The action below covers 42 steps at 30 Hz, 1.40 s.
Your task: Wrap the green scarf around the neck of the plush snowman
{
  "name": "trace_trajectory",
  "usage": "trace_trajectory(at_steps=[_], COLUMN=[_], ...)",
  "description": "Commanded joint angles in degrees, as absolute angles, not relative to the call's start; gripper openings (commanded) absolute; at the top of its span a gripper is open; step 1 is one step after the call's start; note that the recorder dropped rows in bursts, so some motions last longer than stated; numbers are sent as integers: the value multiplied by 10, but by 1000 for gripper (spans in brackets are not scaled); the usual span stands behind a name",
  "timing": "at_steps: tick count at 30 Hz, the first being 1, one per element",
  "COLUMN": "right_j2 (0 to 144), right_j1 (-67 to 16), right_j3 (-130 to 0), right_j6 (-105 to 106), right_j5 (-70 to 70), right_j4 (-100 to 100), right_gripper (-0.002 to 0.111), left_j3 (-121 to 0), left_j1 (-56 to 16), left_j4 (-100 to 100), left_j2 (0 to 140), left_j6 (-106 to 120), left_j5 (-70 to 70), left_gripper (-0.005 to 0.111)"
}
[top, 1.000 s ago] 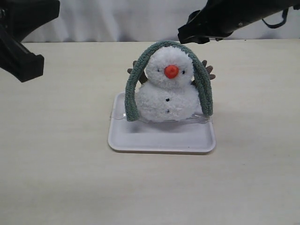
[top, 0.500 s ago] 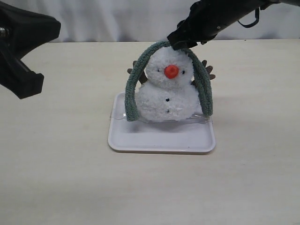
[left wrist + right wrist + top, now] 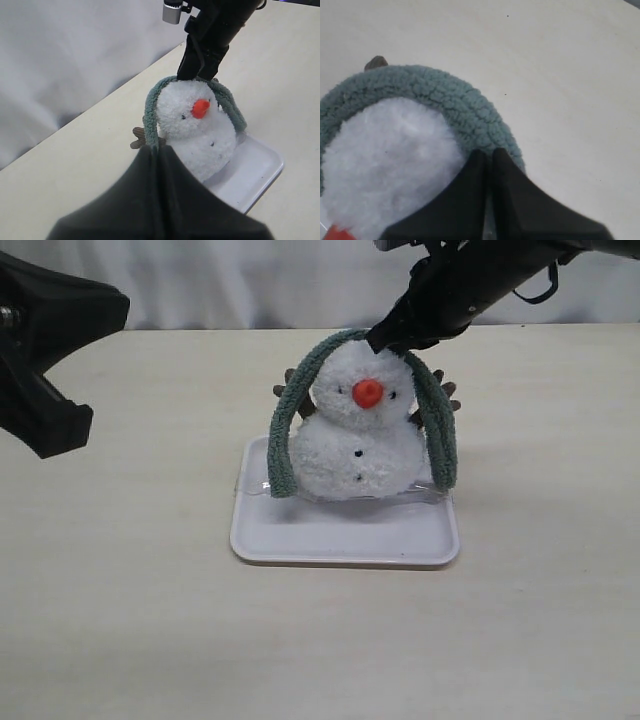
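Right gripper (image 3: pixel 388 340): jaws pressed together, where a second ago they stood apart; tips sit against the scarf (image 3: pixel 285 430) on the crown of the head, on the robot's right. Whether any knit is pinched between them cannot be told.
Right arm: it slants down to the scarf from the upper right, as it did a second ago.
Left gripper (image 3: pixel 155 155): jaws closed on nothing, as before, well off to the left of the tray (image 3: pixel 340 540).
Left arm: it sits a little lower in the exterior view than a second ago.
Scarf: draped over the top of the head, one end hanging down each side to the tray; placement unchanged.
Neck (image 3: pixel 345 422): bare at the front, the scarf passing over the head.
Snowman (image 3: pixel 355 455): upright on the tray, facing the exterior camera, unmoved.
Tray: white, on the pale table (image 3: pixel 120 590).
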<state>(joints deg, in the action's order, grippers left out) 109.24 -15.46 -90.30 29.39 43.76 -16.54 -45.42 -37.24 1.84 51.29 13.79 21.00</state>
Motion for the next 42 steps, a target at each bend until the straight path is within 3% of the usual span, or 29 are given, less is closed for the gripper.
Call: trace_trajectory(at_steps=[1,7,18,29,36,42], right_j2=[1093,1093,1106,1022,993,992], right_j1=[-155,-155,-155,-155,-155,-155], right_j3=[-888,-870,-873,-874,-869,-798], right_j6=[264,227,214,214,200,200], right_j5=[392,348,421,458,575,521], right_j4=[-119,-110,-110,-104,-58,-53], right_gripper=[4,4,5,40,42,42], left_j3=[-454,-454,-454,-454,-454,-454], left_j1=[-370,-370,-370,-370,-370,-370], left_j4=[26,27,27,34,35,34], left_j2=[510,510,510,510,510,510], left_j6=[134,134,134,134,134,134], left_j5=[209,209,209,208,208,210], left_gripper=[0,0,0,0,0,0])
